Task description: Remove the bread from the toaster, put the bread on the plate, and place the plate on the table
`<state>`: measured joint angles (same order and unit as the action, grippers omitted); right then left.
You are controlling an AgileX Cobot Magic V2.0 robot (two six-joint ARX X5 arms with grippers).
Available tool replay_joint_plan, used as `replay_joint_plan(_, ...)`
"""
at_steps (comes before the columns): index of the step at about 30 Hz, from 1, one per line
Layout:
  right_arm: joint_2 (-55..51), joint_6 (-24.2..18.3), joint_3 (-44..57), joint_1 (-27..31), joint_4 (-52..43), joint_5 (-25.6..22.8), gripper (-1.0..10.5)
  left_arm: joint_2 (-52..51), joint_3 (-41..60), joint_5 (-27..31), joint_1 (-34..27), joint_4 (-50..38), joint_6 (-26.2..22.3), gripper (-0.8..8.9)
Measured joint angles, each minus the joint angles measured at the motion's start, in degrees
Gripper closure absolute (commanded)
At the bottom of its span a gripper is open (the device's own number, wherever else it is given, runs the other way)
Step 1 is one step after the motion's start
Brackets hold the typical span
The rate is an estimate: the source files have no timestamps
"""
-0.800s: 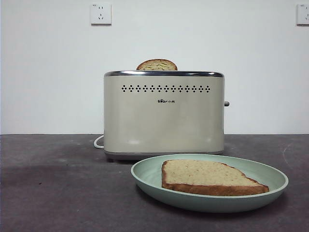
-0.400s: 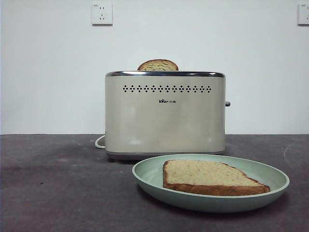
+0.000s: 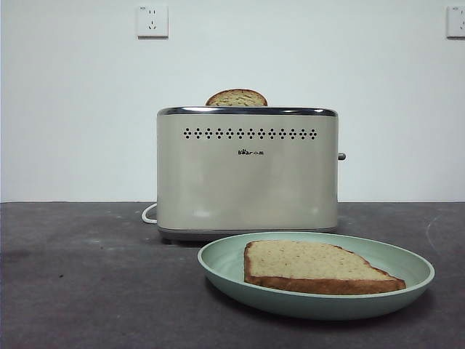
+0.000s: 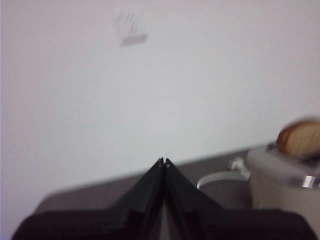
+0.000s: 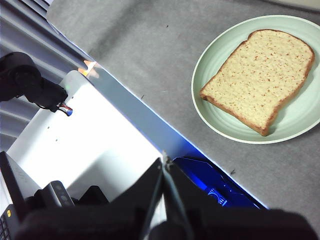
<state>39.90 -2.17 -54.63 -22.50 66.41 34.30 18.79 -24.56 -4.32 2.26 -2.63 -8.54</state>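
Note:
The bread (image 3: 312,266) lies flat on the mint-green plate (image 3: 225,263), which rests on the dark grey table (image 3: 87,283) in front of the cream toaster (image 3: 247,174). The narrower second slice (image 3: 236,98) stands in the toaster slot. The right wrist view shows the bread (image 5: 260,75) on the plate (image 5: 210,57) from above, well away from my right gripper (image 5: 164,161), which is shut and empty over the table's edge. My left gripper (image 4: 164,161) is shut and empty, apart from the toaster (image 4: 285,190). Neither gripper shows in the front view.
The toaster's white cord (image 3: 149,214) loops behind its left side, and its lever (image 3: 341,156) sticks out on the right. Wall sockets (image 3: 152,20) sit high on the white wall. A white stand and the table's edge (image 5: 125,107) lie under the right gripper.

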Motion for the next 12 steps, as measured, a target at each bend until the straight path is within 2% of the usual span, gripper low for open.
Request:
replay_joint_plan(5,-0.02,0.0,0.0,0.0,0.02,0.0,9.4,-8.07,11.37,0.31,-1.68,0.35,1.51,8.18)
replay_joint_plan(12,-0.02,0.0,0.0,0.0,0.02,0.0,9.4,-14.97,21.27,0.94,-2.54,0.55,6.21,8.18)
